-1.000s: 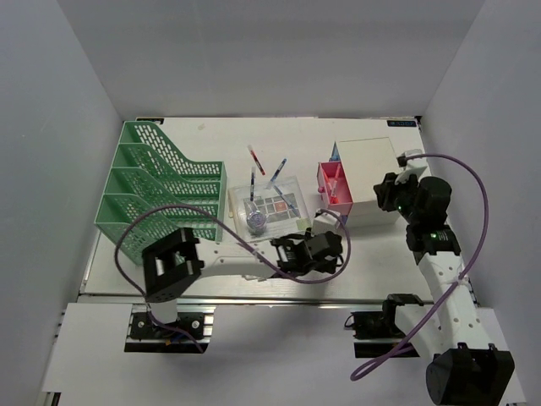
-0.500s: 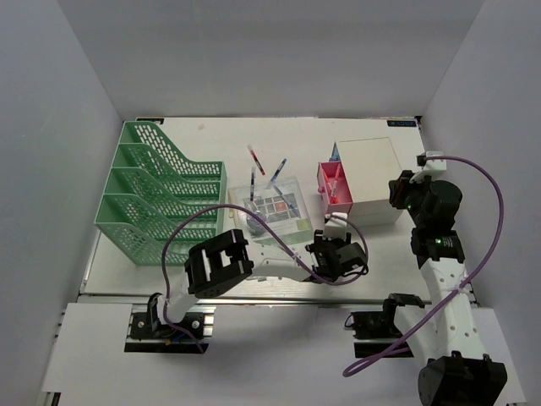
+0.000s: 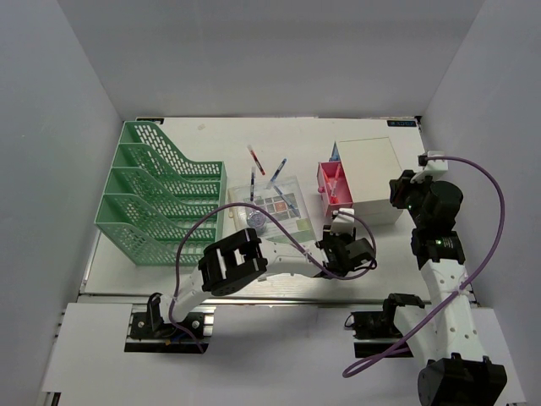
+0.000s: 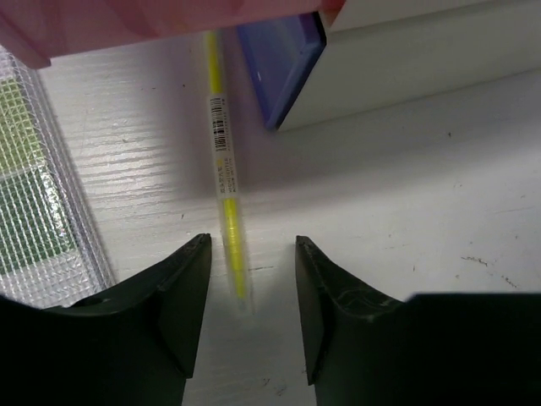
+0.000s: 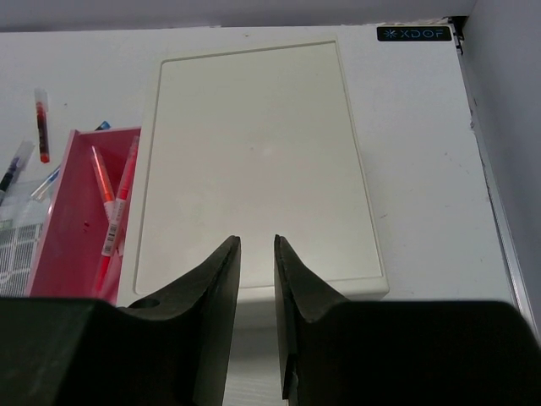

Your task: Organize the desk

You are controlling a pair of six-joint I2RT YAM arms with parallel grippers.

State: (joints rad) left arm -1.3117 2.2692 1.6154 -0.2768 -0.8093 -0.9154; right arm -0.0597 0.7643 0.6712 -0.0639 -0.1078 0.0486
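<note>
Over the last second the left arm has come down toward the desk (image 3: 296,139) by the white drawer box (image 3: 368,161), and the left gripper (image 4: 251,271) is now low at the box's front-left corner, just below the pulled-out pink drawer (image 3: 334,182). The right arm has drawn back from over the box toward its right side. In the left wrist view a yellow pen (image 4: 225,182) lies flat on the desk beside the box, its far end close to the pink drawer's edge and beside the corner of the blue drawer (image 4: 283,59), its near end between the left fingers. Those jaws stand well apart, one on each side of the pen and not touching it, so nothing is gripped yet. The right gripper (image 5: 255,254) hovers over the near edge of the box's lid, its jaws with only a slim gap and nothing between them. The desk spreads under it all, with a clear mesh pouch (image 4: 34,211) left of the box and the pen. The shift reads as lining up a pick: the pen looks bound for the pink drawer, where red pens (image 5: 106,199) already lie, and the right arm's retreat leaves that drawer free.
</note>
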